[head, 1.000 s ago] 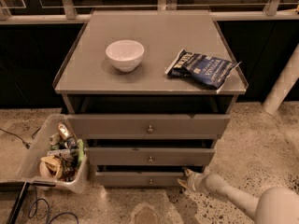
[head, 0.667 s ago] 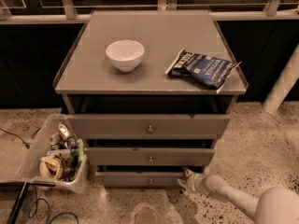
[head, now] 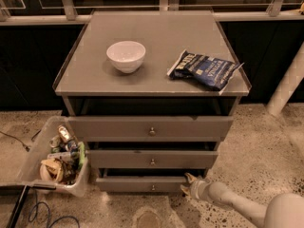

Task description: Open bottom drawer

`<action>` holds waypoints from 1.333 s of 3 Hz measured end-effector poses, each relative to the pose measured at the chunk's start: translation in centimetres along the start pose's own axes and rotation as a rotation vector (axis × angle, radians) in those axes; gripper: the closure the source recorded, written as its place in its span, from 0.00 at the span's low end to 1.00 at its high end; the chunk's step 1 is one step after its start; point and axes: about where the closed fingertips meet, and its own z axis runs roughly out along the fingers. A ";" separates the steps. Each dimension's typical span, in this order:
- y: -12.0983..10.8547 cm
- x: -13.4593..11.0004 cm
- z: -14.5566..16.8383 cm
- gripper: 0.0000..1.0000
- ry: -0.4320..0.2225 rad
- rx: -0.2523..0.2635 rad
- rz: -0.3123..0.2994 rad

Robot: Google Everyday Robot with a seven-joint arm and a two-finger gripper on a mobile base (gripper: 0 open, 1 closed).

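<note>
Above and left of the pale two-finger gripper (head: 187, 184) stands a grey three-drawer cabinet (head: 152, 80). Far left of the gripper, on the speckled floor, sits a clear plastic bin of clutter (head: 76, 186). The slim grey bottom drawer (head: 128, 184) lies just left of the gripper, whose spread fingers are at the drawer's right end. High above, on the cabinet top, are a blue crisp bag (head: 204, 69) and a white bowl (head: 126, 56).

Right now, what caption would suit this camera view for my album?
Gripper at the right end of the bottom drawer, bowl and bag on the cabinet top.
</note>
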 end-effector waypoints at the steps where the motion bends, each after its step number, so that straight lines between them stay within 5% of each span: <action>1: -0.1 -0.3 -0.4 1.00 0.000 0.000 0.000; 2: 0.8 0.2 -1.0 1.00 0.002 0.010 0.012; 4: 0.8 0.2 -1.0 0.58 0.002 0.009 0.012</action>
